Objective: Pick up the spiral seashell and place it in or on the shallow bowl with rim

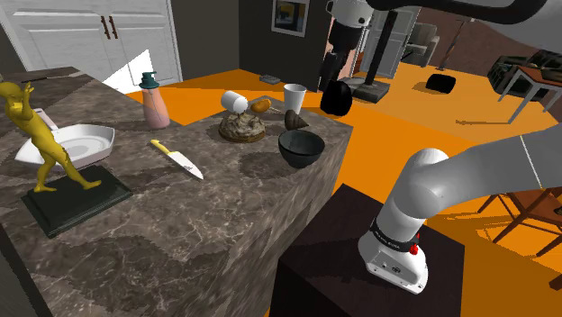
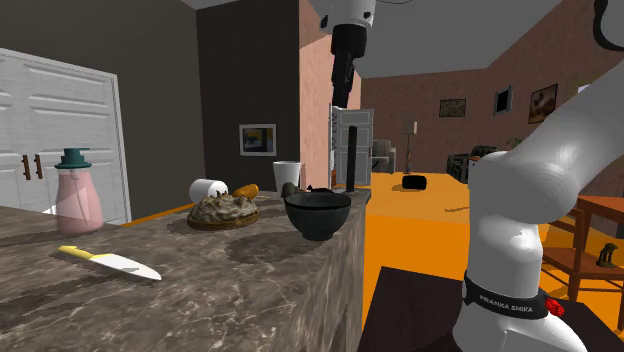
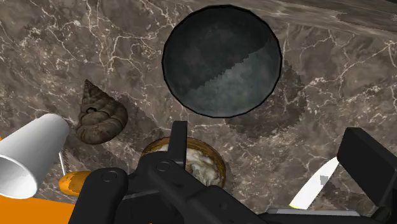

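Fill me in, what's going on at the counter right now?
The white arm's claw hangs open, high above the marble counter, holding nothing. The spiral seashell lies on the counter beside the white cup, untouched, and the dark bowl nearby is empty. The pick-up has not yet begun.

Even, moderate light. In the wrist view a stair-stepped shadow edge crosses the inside of the dark bowl (image 3: 221, 60), and a soft dark shadow lies on the surface (image 3: 331, 76) beside it. In the shoulder view, a bright wedge (image 1: 135, 72) glows far behind the pink bottle.
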Controlling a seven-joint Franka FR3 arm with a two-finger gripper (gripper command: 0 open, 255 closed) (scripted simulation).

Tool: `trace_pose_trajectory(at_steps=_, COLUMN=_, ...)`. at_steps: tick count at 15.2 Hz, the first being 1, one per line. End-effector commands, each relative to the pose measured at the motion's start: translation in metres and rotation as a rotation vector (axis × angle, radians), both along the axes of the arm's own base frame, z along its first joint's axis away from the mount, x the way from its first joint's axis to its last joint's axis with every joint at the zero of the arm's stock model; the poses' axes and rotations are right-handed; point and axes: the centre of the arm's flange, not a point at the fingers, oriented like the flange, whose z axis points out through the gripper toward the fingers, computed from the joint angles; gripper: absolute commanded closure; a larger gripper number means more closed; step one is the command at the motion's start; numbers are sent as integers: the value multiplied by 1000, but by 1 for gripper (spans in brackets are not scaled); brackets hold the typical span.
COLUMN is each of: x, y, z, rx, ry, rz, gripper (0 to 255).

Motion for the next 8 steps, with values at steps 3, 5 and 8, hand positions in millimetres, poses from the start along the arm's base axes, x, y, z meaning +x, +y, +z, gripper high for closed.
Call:
trace_pose_trajectory(at_steps=3, x=10, y=-20, z=-16, rx=9, ry=-5, rz=13, gripper=0)
trace_pose_trajectory(at_steps=5, x=20, y=-39, z=-32, rx=17, ry=-10, rz=26, gripper=0)
trace_pose_trajectory(at_steps=8, x=36, y=-67, z=-57, rx=31, ry=-18, rz=46, gripper=0)
